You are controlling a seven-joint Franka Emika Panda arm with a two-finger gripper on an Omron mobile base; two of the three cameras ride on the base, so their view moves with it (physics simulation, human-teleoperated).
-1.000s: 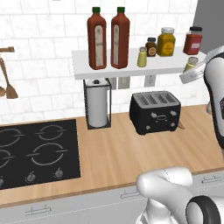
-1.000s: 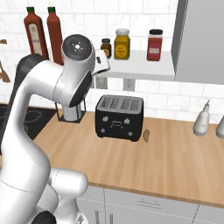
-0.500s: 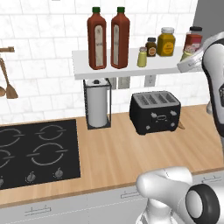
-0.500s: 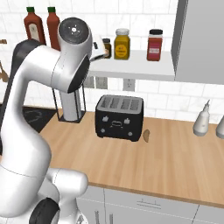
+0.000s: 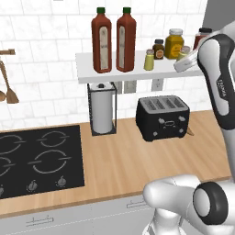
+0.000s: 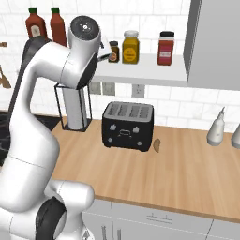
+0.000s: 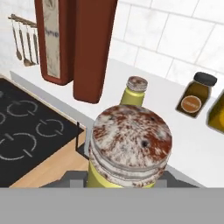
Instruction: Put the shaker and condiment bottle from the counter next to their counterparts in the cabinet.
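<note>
I'm pinching the shaker (image 7: 129,148), its brown-speckled white cap low in the hand view's centre, my fingers hidden under it. Both bottles (image 7: 72,43) already stand together upper left, so this is the last leg, I reckon. Just beyond my cap sits the twin shaker (image 7: 134,89) on the white shelf (image 7: 192,144); next I must lower mine beside it without knocking it. Brown jar (image 7: 195,95) right, hob (image 7: 30,131) far below left, white tiles behind.
</note>
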